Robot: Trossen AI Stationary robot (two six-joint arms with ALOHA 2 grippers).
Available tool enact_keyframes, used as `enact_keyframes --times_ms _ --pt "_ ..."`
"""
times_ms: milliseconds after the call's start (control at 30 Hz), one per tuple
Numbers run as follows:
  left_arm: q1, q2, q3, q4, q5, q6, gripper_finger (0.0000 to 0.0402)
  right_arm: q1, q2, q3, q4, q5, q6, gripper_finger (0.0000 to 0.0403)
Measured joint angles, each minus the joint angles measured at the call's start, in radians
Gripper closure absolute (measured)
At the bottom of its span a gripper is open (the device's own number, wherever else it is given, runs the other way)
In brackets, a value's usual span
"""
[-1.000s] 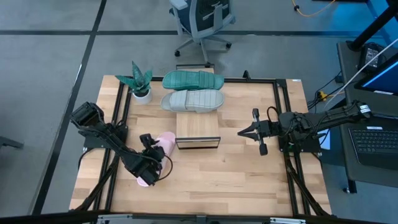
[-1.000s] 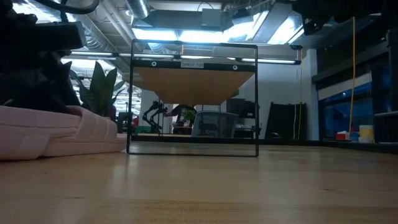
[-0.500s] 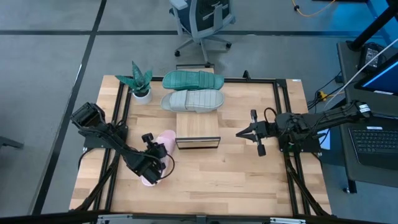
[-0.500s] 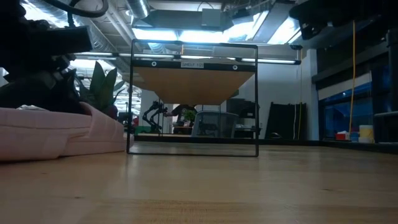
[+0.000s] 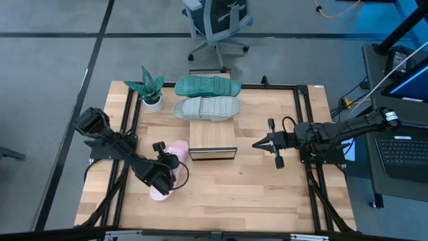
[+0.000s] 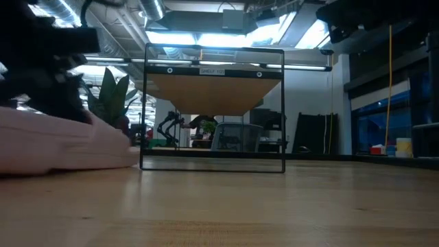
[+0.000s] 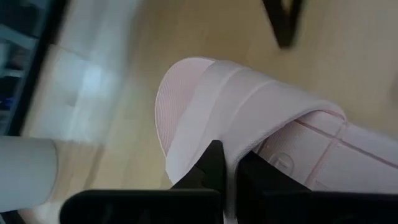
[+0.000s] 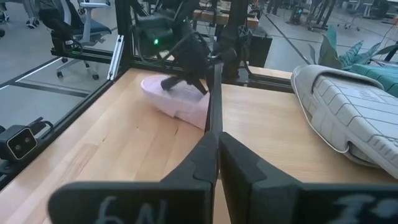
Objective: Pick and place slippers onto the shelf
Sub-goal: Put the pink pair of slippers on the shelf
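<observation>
- Left gripper [image 5: 166, 169]: fingers [image 7: 211, 163] closed on the strap of the pale pink slipper [image 5: 168, 175], left-front area of the tabletop [image 5: 267, 187], just left of the shelf [image 5: 212, 137].
- Low view: the pink slipper [image 6: 62, 140] sits at the left; whether it touches the tabletop cannot be told.
- Right gripper [image 5: 256, 143]: fingers [image 8: 208, 152] pressed together, holding nothing; hovers right of the shelf, tips pointing toward it.
- Light grey slipper [image 5: 207, 108]: sole down, resting on the shelf.
- Teal green slipper [image 5: 207, 86]: sole down, just behind the grey one at the shelf's back edge.
- Shelf top carries the grey and teal slippers.
- Small potted plant [image 5: 150, 88]: back-left, beside the teal slipper's end.
</observation>
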Motion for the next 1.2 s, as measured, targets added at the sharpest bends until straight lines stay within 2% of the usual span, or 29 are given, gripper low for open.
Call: enact_keyframes --times_ms 100,333,600,900,1067,1200 --pt "-0.004 -0.059 0.003 -0.004 0.063 0.031 0.0399 0.0 0.0 0.0 0.0 0.0 0.0 0.0382" --pt "-0.005 -0.153 0.007 -0.005 0.046 0.05 0.0399 0.0 0.0 0.0 -0.001 0.0 -0.003 0.0382" --pt "-0.036 -0.23 0.008 -0.015 0.128 0.084 0.0399 0.0 0.0 0.0 -0.001 0.0 -0.005 0.0382" --pt "-0.107 -0.309 0.02 -0.033 0.105 0.091 0.0399 0.0 0.0 0.0 -0.001 0.0 -0.004 0.0382" --pt "-0.119 -0.311 0.078 -0.046 0.065 0.201 0.0399 0.0 0.0 0.0 0.013 0.0 -0.002 0.0382" --pt "-0.119 -0.311 0.157 -0.119 0.034 0.282 0.0399 0.0 0.0 0.0 0.039 0.0 0.0 0.0382"
